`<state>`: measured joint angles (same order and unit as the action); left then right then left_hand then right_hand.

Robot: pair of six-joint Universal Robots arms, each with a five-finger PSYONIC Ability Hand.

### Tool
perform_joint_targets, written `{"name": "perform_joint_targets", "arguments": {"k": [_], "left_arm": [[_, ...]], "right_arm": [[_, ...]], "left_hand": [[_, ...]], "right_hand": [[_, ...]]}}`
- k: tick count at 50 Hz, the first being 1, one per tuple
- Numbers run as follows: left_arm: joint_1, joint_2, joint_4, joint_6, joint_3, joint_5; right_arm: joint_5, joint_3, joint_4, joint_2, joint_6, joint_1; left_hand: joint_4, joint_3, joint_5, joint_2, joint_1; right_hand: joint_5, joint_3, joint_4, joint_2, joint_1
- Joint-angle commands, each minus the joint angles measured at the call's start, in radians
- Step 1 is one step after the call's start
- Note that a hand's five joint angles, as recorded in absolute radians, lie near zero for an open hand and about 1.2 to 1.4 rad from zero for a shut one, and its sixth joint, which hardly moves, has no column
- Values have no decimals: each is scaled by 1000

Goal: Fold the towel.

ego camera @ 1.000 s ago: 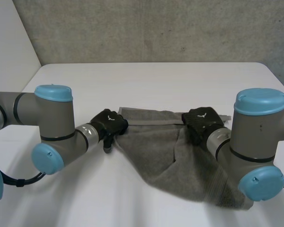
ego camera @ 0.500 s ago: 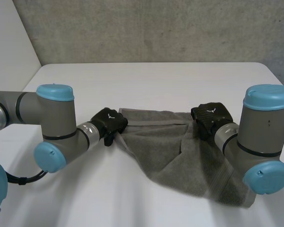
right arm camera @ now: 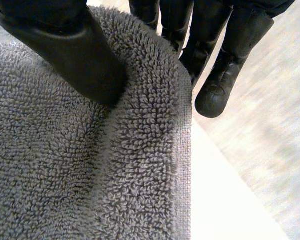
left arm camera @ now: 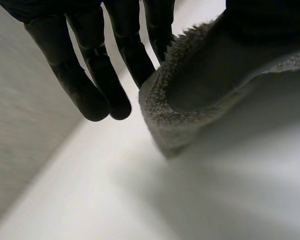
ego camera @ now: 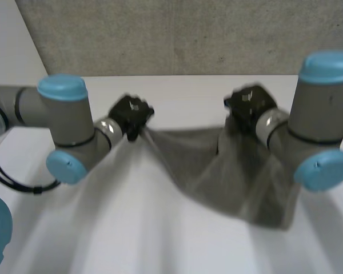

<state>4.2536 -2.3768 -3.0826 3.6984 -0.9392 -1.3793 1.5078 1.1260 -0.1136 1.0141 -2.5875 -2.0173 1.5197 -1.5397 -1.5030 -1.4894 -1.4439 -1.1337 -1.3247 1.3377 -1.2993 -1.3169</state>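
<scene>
A grey towel [ego camera: 217,171] hangs between my two hands above the white table [ego camera: 131,228], sagging in the middle with its lower end by my right arm. My left hand [ego camera: 130,113] pinches the towel's left corner [left arm camera: 190,110] between its thumb and fingers [left arm camera: 105,95]. My right hand [ego camera: 248,105] grips the towel's right corner [right arm camera: 140,150], the thumb [right arm camera: 75,55] pressed on the pile and the fingers [right arm camera: 215,85] behind the edge.
A grey wall [ego camera: 188,34] stands behind the table's far edge. Both arms, with light-blue caps [ego camera: 62,87], are raised over the table's middle. A white panel [ego camera: 11,51] borders the left side.
Both hands have risen and lifted the towel off the table. The left hand has closed on its corner. The right hand kept its grip.
</scene>
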Motion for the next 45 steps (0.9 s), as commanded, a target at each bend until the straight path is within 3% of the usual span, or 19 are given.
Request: {"name": "perform_joint_targets", "arguments": {"k": [1,2,6,8,9,11,15,17,24,32,40,45], "left_arm": [[5,19,-4,-147,375,-196],[9,34,-4,-223,446,-213],[14,60,4,-356,548,-227],[17,77,25,-425,579,-230],[17,77,25,-425,579,-230],[20,94,73,-428,567,-230],[22,96,150,-426,510,-225],[23,103,211,-429,397,-216],[32,171,180,-425,80,-207],[35,356,-16,-425,-321,-124],[52,578,-83,-431,-487,-107],[78,755,-131,-457,-535,-107]], "right_arm": [[-23,-169,450,72,-57,14],[-34,-126,597,145,-109,17],[-40,-75,736,244,-212,43],[-43,-100,637,236,-237,72],[-43,-100,637,236,-237,72],[-72,-141,443,190,-232,68],[-121,-172,258,127,-209,63],[-149,-166,133,71,-163,62],[-139,-98,71,32,-72,66],[-112,-55,-3,79,-62,65],[8,-115,-90,158,-71,62],[14,-146,-142,259,-83,58]], "left_hand": [[-123,143,281,93,48],[-123,143,281,93,48],[-123,143,281,93,48],[-123,143,281,93,48],[-123,143,281,93,48],[-123,143,281,93,48],[-123,143,281,93,48],[-123,143,281,93,48],[-123,143,281,93,48],[-123,143,281,93,48],[-123,143,281,93,48],[-123,143,281,93,48]], "right_hand": [[-88,-72,59,-97,-79],[-88,-72,59,-97,-79],[-88,-72,59,-97,-79],[-88,-72,59,-97,-79],[-88,-72,59,-97,-79],[-88,-72,59,-97,-79],[-88,-72,59,-97,-79],[-88,-72,59,-97,-79],[-88,-72,59,-97,-79],[-88,-72,59,-97,-79],[-88,-72,59,-97,-79],[-88,-72,59,-97,-79]]}}
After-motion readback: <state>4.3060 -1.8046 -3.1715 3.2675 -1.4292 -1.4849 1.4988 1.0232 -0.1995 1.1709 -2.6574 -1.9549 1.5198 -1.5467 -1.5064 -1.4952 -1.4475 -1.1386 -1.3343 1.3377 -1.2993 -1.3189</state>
